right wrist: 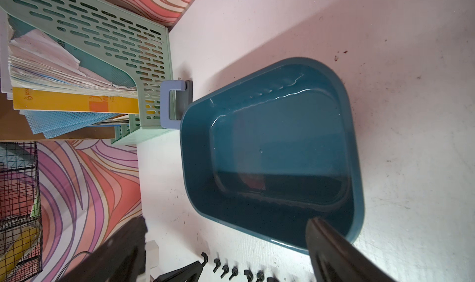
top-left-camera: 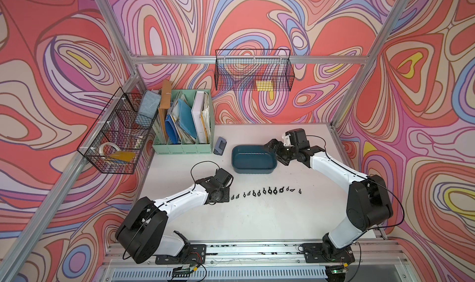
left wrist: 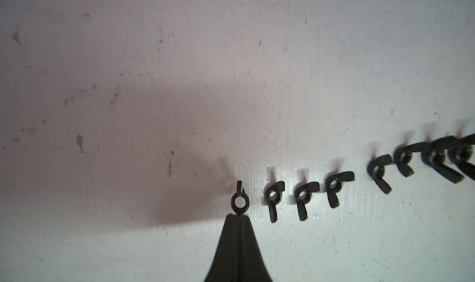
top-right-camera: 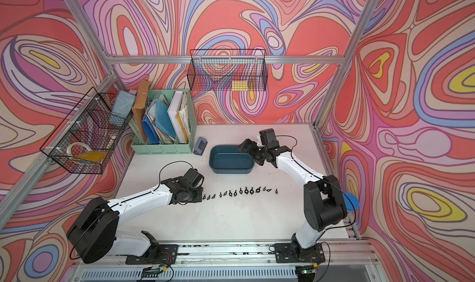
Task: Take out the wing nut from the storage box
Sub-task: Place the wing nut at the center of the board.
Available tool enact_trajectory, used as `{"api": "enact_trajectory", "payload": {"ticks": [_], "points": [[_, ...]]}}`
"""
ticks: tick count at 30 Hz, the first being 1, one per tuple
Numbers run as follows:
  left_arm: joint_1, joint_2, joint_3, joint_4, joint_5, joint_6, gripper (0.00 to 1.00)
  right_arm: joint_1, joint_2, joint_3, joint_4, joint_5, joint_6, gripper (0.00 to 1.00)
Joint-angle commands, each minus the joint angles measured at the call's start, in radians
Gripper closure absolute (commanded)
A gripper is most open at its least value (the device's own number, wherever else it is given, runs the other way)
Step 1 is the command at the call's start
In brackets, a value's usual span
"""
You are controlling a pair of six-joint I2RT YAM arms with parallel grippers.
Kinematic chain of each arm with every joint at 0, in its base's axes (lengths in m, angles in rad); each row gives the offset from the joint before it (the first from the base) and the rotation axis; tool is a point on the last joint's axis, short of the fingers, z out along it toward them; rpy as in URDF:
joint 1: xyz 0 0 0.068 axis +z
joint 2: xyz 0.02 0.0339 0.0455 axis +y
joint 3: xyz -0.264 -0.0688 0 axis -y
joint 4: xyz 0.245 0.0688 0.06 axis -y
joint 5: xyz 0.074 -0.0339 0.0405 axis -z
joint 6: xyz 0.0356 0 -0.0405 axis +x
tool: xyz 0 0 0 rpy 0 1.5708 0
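Observation:
The dark teal storage box (top-left-camera: 253, 170) (top-right-camera: 231, 170) stands on the white table, and the right wrist view shows its inside (right wrist: 198, 159) bare. My right gripper (top-left-camera: 276, 152) (right wrist: 231, 247) hovers open over the box's right end, with nothing between its fingers. In front of the box, several black wing nuts (top-left-camera: 264, 191) (top-right-camera: 240, 190) lie in a row. My left gripper (left wrist: 237, 216) is at the left end of that row. It is shut on one wing of a wing nut (left wrist: 239, 202) (right wrist: 204, 257), whose ring sticks out past the fingertips.
A mint-green file organiser (top-left-camera: 183, 129) full of papers stands at the back left, with a grey-blue hole punch (top-left-camera: 219, 145) between it and the box. Black wire baskets hang on the back wall (top-left-camera: 253, 71) and the left wall (top-left-camera: 115, 131).

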Motion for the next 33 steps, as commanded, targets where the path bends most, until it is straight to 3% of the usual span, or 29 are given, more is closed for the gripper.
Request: {"api": "enact_trajectory", "payload": {"ticks": [1,10,17,24,29,33], "points": [[-0.01,0.018,-0.012,0.015,0.0,-0.006,1.0,-0.008,0.0,0.015,-0.008,-0.005,-0.004,0.02],[-0.013,0.048,-0.012,0.023,0.001,-0.003,1.0,-0.008,-0.007,0.003,-0.008,-0.002,-0.001,0.02],[-0.014,0.035,-0.012,0.015,0.003,-0.002,0.8,-0.008,-0.012,0.002,-0.012,0.004,-0.005,0.02],[-0.014,-0.023,0.024,-0.048,-0.03,-0.002,0.71,-0.009,-0.025,0.002,-0.023,0.025,-0.019,0.02],[-0.013,-0.056,0.105,-0.125,-0.097,0.022,0.51,-0.02,-0.042,0.016,-0.051,0.058,-0.057,0.02],[0.001,-0.063,0.183,-0.183,-0.155,0.049,0.29,-0.032,-0.058,0.02,-0.085,0.101,-0.084,0.02]]}}
